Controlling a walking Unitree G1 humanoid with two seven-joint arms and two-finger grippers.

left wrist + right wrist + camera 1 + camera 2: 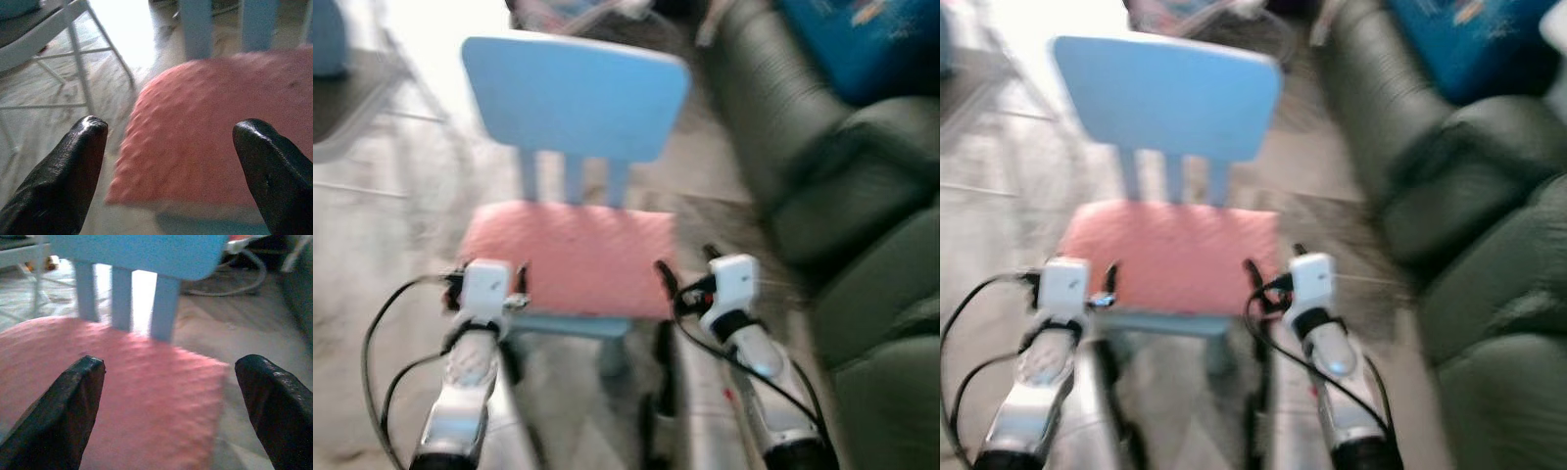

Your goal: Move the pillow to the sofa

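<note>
A flat pink pillow (570, 255) with a bumpy surface lies on the seat of a small light-blue chair (576, 96) straight ahead. The dark green sofa (842, 186) runs along the right. My left gripper (492, 279) hovers at the pillow's near left corner, open, with black fingers (63, 171) spread wide and the pillow's corner (195, 137) between and beyond them. My right gripper (690, 274) is at the near right corner, also open, its fingers (58, 416) framing the pillow's edge (122, 391). Neither gripper holds anything.
A blue bag or cushion (862, 39) sits on the sofa at the upper right. A white-framed chair or table (352, 98) stands at the far left. Pale floor (391, 245) lies to the left of the blue chair. The head views are blurred.
</note>
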